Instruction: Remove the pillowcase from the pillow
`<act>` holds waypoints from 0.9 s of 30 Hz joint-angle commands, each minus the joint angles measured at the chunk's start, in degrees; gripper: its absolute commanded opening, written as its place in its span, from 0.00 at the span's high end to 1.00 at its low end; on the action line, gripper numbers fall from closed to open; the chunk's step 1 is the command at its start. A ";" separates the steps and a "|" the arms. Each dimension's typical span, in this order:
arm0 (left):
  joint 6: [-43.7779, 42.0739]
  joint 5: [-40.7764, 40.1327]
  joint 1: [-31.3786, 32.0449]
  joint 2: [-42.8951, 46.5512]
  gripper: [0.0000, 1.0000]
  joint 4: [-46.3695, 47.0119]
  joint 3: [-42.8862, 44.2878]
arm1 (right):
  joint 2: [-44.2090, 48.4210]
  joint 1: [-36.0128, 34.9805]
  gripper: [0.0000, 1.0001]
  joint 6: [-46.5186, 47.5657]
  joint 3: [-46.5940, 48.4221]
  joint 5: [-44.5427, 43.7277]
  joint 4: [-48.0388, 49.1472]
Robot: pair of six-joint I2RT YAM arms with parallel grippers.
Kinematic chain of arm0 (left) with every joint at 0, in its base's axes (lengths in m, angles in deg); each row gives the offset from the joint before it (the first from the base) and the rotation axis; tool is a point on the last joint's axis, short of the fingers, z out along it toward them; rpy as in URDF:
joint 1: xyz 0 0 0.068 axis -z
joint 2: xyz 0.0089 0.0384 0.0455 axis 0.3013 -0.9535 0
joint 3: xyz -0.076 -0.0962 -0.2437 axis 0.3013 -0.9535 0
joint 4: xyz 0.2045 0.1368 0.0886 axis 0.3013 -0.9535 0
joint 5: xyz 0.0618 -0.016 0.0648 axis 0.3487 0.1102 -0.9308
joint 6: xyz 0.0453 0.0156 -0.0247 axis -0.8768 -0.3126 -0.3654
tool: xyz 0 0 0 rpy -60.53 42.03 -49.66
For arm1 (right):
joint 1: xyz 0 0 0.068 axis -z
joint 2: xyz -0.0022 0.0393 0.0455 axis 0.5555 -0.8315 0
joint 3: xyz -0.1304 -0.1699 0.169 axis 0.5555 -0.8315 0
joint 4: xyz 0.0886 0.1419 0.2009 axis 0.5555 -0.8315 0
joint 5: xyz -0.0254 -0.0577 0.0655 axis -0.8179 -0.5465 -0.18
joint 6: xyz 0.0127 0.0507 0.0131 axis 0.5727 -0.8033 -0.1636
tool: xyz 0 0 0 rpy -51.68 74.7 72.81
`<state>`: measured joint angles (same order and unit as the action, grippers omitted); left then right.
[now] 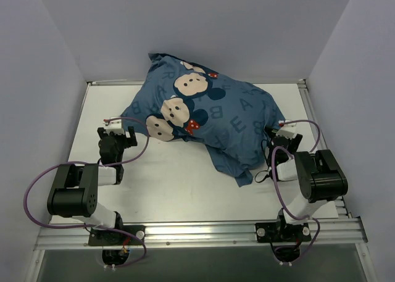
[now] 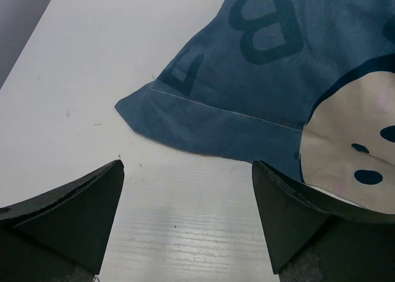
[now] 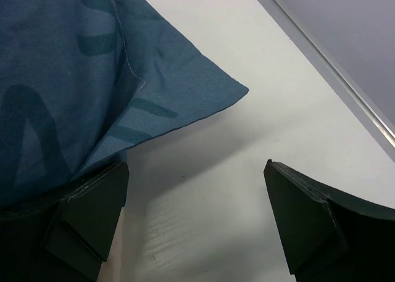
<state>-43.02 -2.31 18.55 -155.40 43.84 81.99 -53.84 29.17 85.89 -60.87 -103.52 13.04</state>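
The blue pillowcase (image 1: 216,118), printed with dark letters and cartoon mouse faces, lies bulging across the far half of the white table (image 1: 185,183). The pillow is hidden inside it. My left gripper (image 1: 121,132) stands open just left of the cover's near-left corner (image 2: 185,124), with bare table between its fingers. My right gripper (image 1: 281,134) is open at the cover's right side. A pointed blue fabric corner (image 3: 203,100) lies ahead of it, and the cloth (image 3: 55,109) overhangs its left finger (image 3: 92,211). Neither gripper holds anything.
A loose fold of the cover (image 1: 244,174) trails toward the near edge between the arms. Grey walls (image 1: 43,78) enclose the table on three sides. A metal rail (image 1: 197,232) runs along the near edge, and the table's right edge (image 3: 333,78) passes close to the right gripper.
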 commanded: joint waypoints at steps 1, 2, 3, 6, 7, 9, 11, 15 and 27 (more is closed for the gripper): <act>0.03 0.47 -0.22 0.12 0.06 0.85 1.71 | 2.66 -0.52 0.00 0.22 1.44 -1.68 6.97; 0.03 0.47 -0.23 0.12 0.06 0.85 1.71 | 4.33 -0.52 0.00 -0.39 2.23 -1.43 4.49; 0.03 0.47 -0.23 0.12 0.06 0.85 1.71 | 6.18 -0.52 0.00 -0.83 3.46 -2.82 0.47; -0.05 0.47 -0.14 0.12 0.06 0.76 1.71 | 14.61 0.53 0.00 -5.99 11.71 -5.12 -20.00; 0.03 0.56 -0.22 0.12 0.06 0.76 1.71 | 17.76 1.23 0.00 -7.33 16.43 -1.81 -29.19; 0.03 0.65 -0.23 0.20 0.06 0.85 1.62 | 19.90 3.60 0.00 -11.36 20.76 3.55 -36.45; -0.14 3.71 -0.58 3.60 0.06 -2.37 2.31 | 21.75 4.31 0.00 -13.22 27.68 10.74 -45.69; -3.81 9.68 -4.61 8.56 0.06 -38.43 21.77 | 20.97 4.31 0.00 -12.62 40.79 17.27 -59.31; -10.51 30.98 -6.20 2.84 0.06 -94.77 54.97 | -18.20 -0.59 0.02 -5.94 84.21 52.97 -88.15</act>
<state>-51.15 23.44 11.93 -152.75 -34.61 135.85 -64.99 32.69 76.65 18.52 -61.64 -61.63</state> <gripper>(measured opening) 0.938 0.981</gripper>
